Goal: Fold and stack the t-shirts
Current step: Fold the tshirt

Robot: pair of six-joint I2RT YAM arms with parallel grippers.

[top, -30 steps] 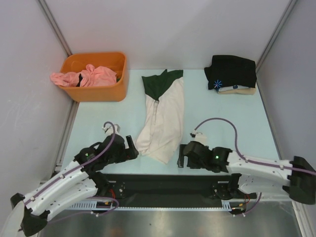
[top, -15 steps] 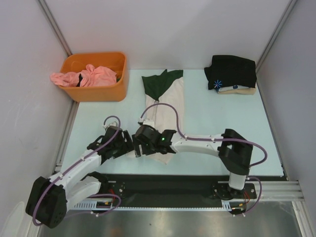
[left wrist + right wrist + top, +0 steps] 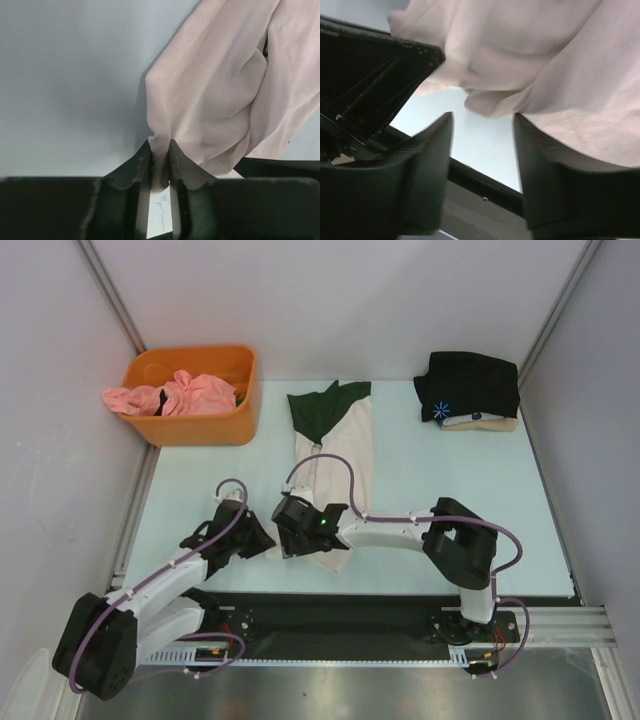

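A cream t-shirt [image 3: 335, 465] with dark green sleeves and collar lies lengthwise in the middle of the table, its hem toward me. My left gripper [image 3: 262, 539] is at the hem's near left corner. In the left wrist view that left gripper [image 3: 160, 152] is shut on a pinch of the cream cloth [image 3: 215, 90]. My right gripper [image 3: 289, 543] reaches across from the right to the same corner. Its jaws stand apart in the right wrist view, the right gripper [image 3: 482, 122] just below a fold of the cream cloth [image 3: 520, 55]. A black t-shirt [image 3: 468, 383] with a small blue mark lies folded on a beige one [image 3: 485, 423].
An orange bin [image 3: 200, 425] at the back left holds crumpled pink shirts [image 3: 175, 395]. The folded stack sits at the back right corner. Grey walls close in both sides. The table's black front rail [image 3: 485, 185] runs just nearer to me than the right gripper.
The right arm swung from the table's right side across to the shirt's near left corner, its jaws narrowing. The left gripper moved down to the hem and closed on the cloth.
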